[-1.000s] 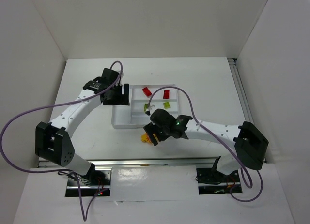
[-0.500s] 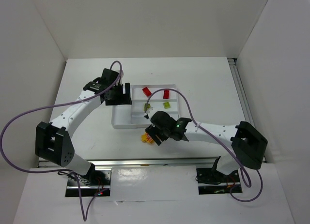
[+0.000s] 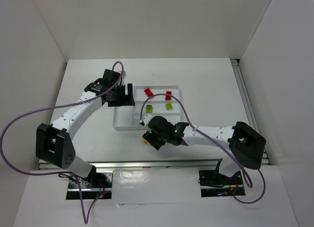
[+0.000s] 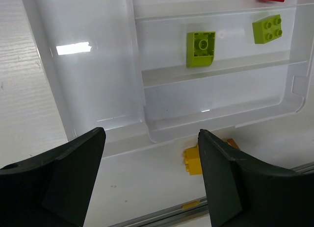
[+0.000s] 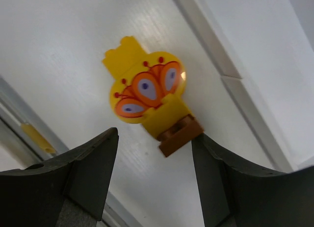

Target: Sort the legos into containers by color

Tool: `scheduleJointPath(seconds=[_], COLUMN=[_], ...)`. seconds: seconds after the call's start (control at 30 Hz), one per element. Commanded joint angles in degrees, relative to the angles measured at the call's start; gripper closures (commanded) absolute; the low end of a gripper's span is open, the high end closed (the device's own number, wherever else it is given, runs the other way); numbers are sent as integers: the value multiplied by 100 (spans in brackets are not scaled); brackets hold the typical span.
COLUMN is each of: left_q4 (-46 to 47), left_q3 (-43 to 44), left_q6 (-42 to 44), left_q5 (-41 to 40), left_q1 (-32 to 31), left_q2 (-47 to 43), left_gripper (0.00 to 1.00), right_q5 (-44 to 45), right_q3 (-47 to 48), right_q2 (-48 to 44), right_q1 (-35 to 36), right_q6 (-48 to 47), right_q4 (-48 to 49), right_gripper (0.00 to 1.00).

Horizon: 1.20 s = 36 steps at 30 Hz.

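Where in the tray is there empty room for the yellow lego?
The tall section beside the left pincer looks bare. So does the long row between the green legos and the near wall of the tray. Crowded: the table in front, where the right pincer hovers over the yellow lego.
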Motion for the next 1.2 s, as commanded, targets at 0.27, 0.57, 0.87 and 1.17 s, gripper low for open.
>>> scheduleJointPath(seconds=[0.27,0.57,0.87,1.17], left_q4=[133,133,133,81], left_q3=[112,112,112,218], left_q6=[27,27,27,80], left_q5=[264,439,502,607], left_q1=[40,40,40,40], left_q2=[40,40,-13,-13], left_gripper=[13,13,13,13], right_q5=[42,948,763,763], right_q3=[376,322,322,375], right_q2=[-141,60,534,588], right_q1=[653,653,653,653], right_q6=[229,229,176,123], right_q4=[-403,-271,475,600], right_gripper=[39,0,29,60])
